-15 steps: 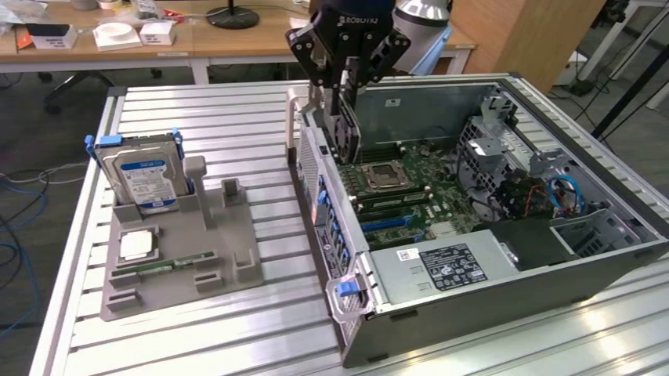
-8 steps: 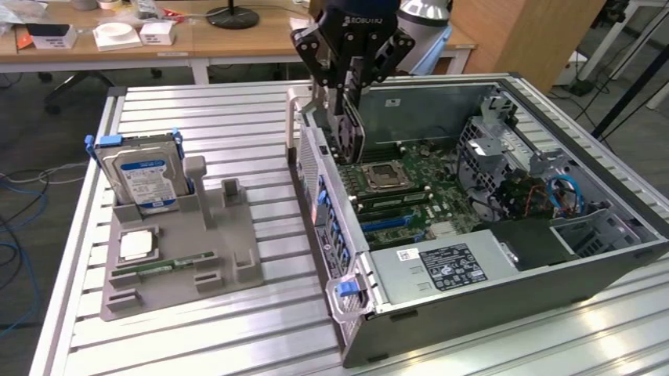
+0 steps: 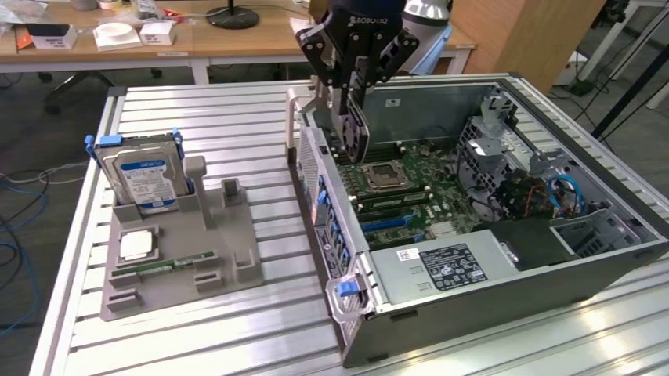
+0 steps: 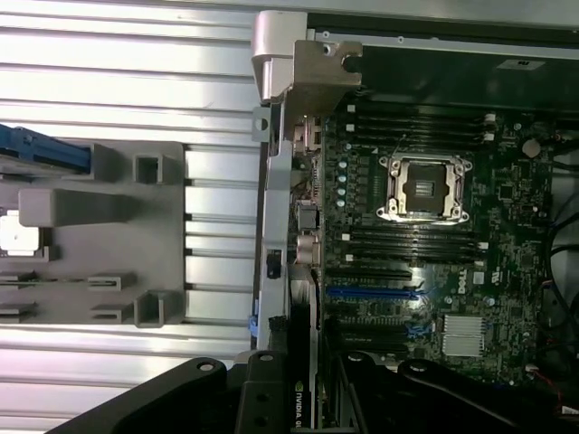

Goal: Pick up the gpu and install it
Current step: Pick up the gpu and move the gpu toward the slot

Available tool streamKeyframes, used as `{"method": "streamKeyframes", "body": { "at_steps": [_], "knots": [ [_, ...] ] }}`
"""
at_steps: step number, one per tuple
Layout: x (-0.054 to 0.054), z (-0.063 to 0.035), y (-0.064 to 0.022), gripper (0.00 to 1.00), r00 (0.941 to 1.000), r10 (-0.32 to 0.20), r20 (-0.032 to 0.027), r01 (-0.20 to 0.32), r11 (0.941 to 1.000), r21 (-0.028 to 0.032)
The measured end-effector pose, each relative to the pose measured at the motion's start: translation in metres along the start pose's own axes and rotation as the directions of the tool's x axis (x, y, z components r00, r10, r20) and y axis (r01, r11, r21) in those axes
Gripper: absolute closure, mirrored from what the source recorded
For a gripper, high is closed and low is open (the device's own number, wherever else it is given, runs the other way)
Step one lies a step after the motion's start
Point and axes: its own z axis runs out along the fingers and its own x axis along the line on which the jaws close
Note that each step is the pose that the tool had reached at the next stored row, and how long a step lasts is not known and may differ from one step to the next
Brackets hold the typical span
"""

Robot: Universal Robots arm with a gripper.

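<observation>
Dark, thin and flat, the gpu (image 3: 359, 139) hangs upright at upper centre of the exterior view, with pale metal along its outer end. The jaws of the gripper (image 3: 348, 110) are clenched on it, above the open computer case (image 3: 585, 258). The pick-up is done. Installation is not: I judge the card clear of the motherboard (image 3: 418, 188), with no slot engaged. The wrist view shows it edge-on.

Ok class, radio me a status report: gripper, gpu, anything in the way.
Gripper jaws shut on gpu. Card upright over the motherboard, not yet seated. Nothing visibly in the way.
</observation>
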Motion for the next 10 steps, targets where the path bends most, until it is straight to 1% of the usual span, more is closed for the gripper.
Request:
{"method": "streamKeyframes", "body": {
  "at_steps": [10],
  "knots": [
    [-0.006,0.0,-0.0002,0.74,1.0,-0.001,-0.0001,0.001,1.0,0.0]
  ]
}}
